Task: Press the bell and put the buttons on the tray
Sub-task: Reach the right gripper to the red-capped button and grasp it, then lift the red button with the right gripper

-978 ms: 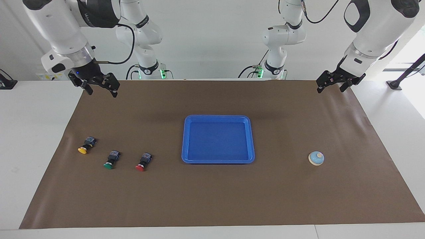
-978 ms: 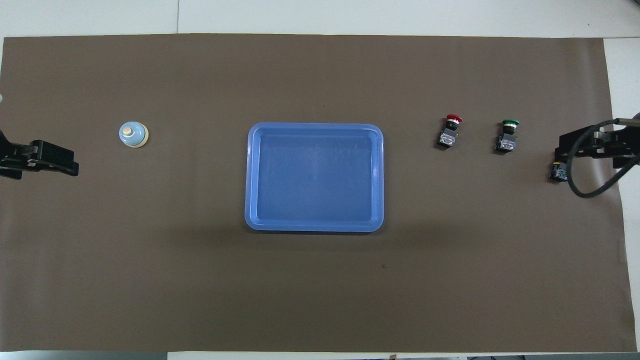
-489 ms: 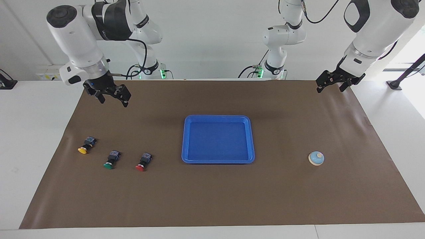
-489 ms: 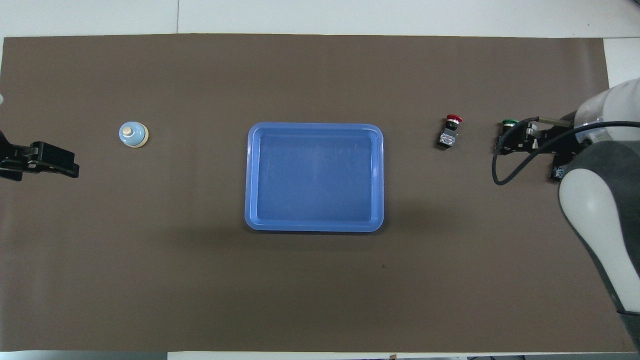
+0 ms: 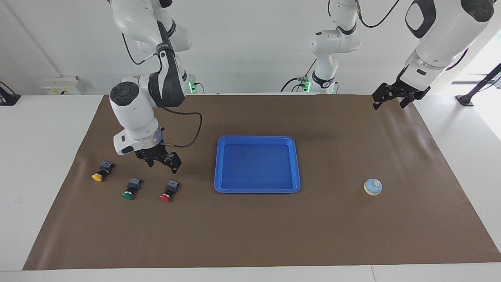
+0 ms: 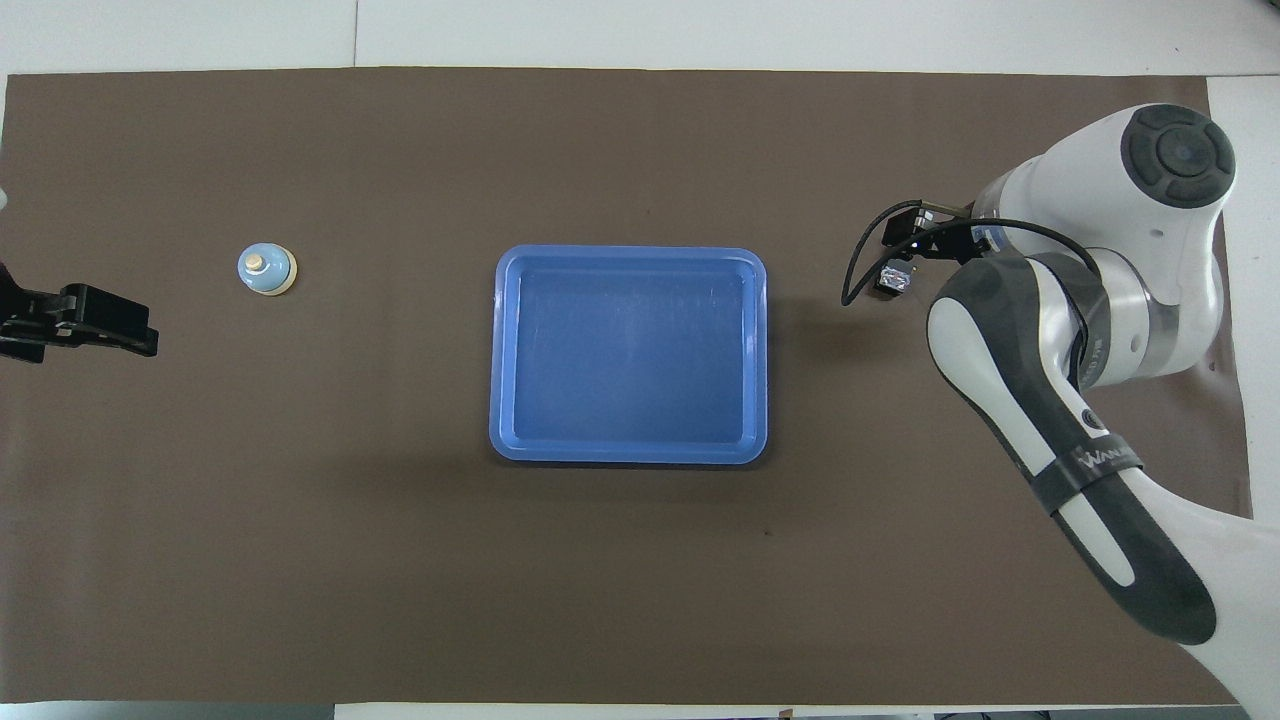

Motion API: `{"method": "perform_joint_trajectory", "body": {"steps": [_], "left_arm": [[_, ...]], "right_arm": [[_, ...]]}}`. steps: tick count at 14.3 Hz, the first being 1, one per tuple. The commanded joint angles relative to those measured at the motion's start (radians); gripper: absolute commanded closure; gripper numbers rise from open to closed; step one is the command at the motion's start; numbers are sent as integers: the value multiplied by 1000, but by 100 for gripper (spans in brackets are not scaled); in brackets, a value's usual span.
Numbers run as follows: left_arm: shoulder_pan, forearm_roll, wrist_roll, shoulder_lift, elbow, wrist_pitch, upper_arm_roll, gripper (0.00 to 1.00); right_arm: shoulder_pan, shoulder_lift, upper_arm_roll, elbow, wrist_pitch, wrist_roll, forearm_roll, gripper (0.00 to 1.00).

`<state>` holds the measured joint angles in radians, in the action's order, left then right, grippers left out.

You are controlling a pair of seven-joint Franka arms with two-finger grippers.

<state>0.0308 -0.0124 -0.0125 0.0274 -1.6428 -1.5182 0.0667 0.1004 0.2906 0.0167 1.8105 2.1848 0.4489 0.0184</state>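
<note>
Right gripper (image 5: pixel 161 163) fingers spread wide, empty, over red button (image 5: pixel 169 191), left gripper (image 5: pixel 391 98) fingers open, empty, waiting, blue tray (image 5: pixel 297 164) beside.

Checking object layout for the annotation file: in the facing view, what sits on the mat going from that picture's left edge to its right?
yellow button → green button → red button → tray → bell
</note>
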Motion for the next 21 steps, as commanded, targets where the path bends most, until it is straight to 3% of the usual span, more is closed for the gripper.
{"method": "perform_joint_trajectory", "body": {"steps": [1, 10, 21], "left_arm": [[0, 11, -4, 19, -5, 9, -7, 0], [6, 11, -4, 19, -5, 7, -7, 0], [6, 11, -4, 19, -5, 7, -7, 0]], "right_arm": [[-7, 65, 5, -13, 79, 16, 38, 0], [-7, 196, 5, -54, 211, 10, 72, 0], [-7, 206, 6, -25, 222, -81, 72, 0]]}}
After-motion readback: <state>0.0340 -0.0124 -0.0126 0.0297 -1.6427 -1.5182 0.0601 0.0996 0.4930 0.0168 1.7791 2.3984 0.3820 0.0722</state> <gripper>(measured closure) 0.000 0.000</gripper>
